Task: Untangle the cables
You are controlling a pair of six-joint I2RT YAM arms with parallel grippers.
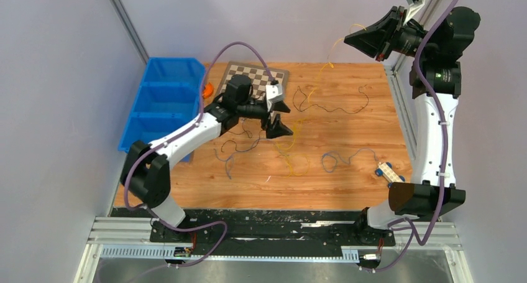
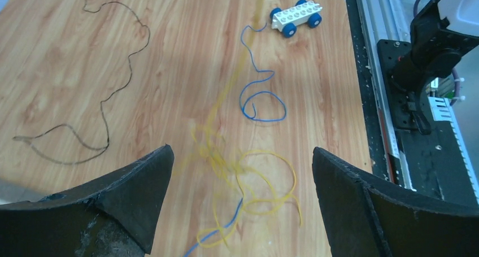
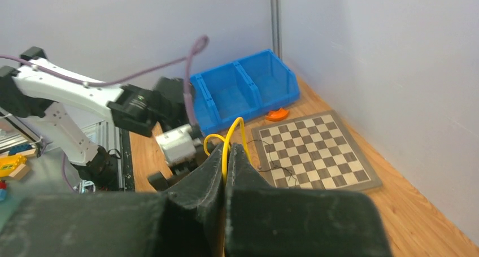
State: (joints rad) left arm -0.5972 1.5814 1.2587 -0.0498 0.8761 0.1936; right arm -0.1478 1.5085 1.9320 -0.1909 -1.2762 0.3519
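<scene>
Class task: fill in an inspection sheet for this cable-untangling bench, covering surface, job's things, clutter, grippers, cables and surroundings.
Surface: wooden table, bare grain.
Job's things: yellow cable loosely tangled on the table with a blue strand; blue cable and black cable lie apart.
Clutter: toy car, checkerboard mat, blue bin, orange object.
Grippers: left gripper open above the tangle; right gripper raised, shut on the yellow cable.
Cables: purple cables along both arms.
Surroundings: plain walls.

The yellow cable (image 2: 231,166) lies in loose, overlapping loops on the table (image 2: 169,36), and one strand rises to the right gripper (image 3: 226,158), which pinches it. A blue cable (image 2: 261,99) curls by itself nearby. A second blue piece (image 2: 223,227) crosses the yellow loops. The black cable (image 2: 121,82) snakes well apart.
</scene>
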